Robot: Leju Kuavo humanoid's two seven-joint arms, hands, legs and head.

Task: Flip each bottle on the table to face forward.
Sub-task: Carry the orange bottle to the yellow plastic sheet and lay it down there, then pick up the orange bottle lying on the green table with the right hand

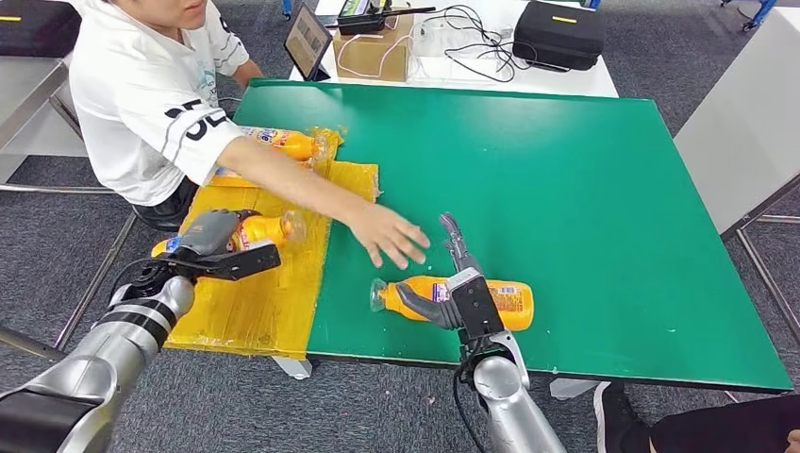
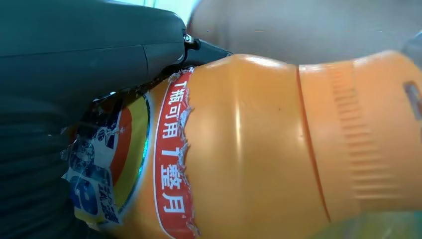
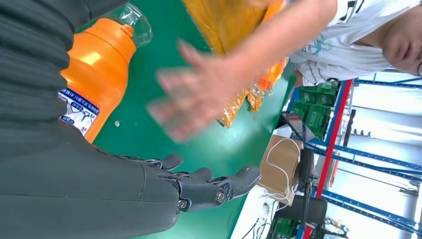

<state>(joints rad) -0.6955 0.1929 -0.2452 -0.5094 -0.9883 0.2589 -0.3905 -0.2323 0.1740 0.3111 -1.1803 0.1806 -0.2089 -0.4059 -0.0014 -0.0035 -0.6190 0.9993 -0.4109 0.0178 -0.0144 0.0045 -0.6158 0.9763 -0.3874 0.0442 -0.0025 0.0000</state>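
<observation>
My left hand (image 1: pixel 212 233) grips an orange bottle (image 1: pixel 259 229) over the yellow sheet (image 1: pixel 274 302) at the table's (image 1: pixel 585 189) left edge; in the left wrist view its torn label and orange body press right against my palm. My right hand (image 1: pixel 462 283) hangs just above a second bottle (image 1: pixel 509 304) lying on its side on the green table near the front edge — long axis running left to right, clear cap toward my left. The right fingers (image 3: pixel 219 186) are stretched out past it, released and apart, holding nothing; the thumb looks to lie across the bottle's shoulder, though I cannot tell whether it touches. That bottle sits directly under my right palm, so the right hand is plainly the nearer one to roll it. A person's hand (image 1: pixel 389 234) reaches in just beyond the cap, blurred, close to my fingers — a risk if I close now. A third bottle (image 1: pixel 283 142) lies farther back on the sheet.
</observation>
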